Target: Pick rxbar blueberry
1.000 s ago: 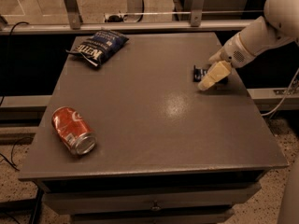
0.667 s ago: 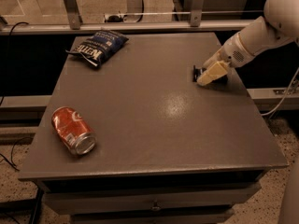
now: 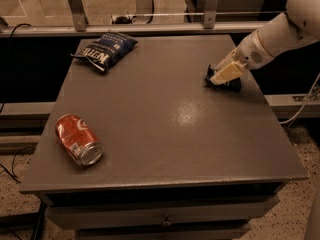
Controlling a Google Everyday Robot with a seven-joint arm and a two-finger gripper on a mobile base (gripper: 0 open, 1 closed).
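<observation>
The rxbar blueberry (image 3: 231, 85) is a small dark flat bar at the right side of the grey table (image 3: 165, 134), mostly covered by my gripper. Only its dark edges show at the left and below the gripper. My gripper (image 3: 222, 75), cream-coloured on a white arm (image 3: 280, 34) that reaches in from the upper right, sits low on the bar, touching or just above it. I cannot tell whether the bar is lifted off the table.
A crinkled dark blue Kettle chip bag (image 3: 105, 51) lies at the far left of the table. A red soda can (image 3: 79, 139) lies on its side near the front left. A metal rail (image 3: 150, 26) runs behind the table.
My gripper has shifted slightly left and toward the far side over the bar. The bar has shifted and tilted slightly; the can and chip bag stay where they were.
</observation>
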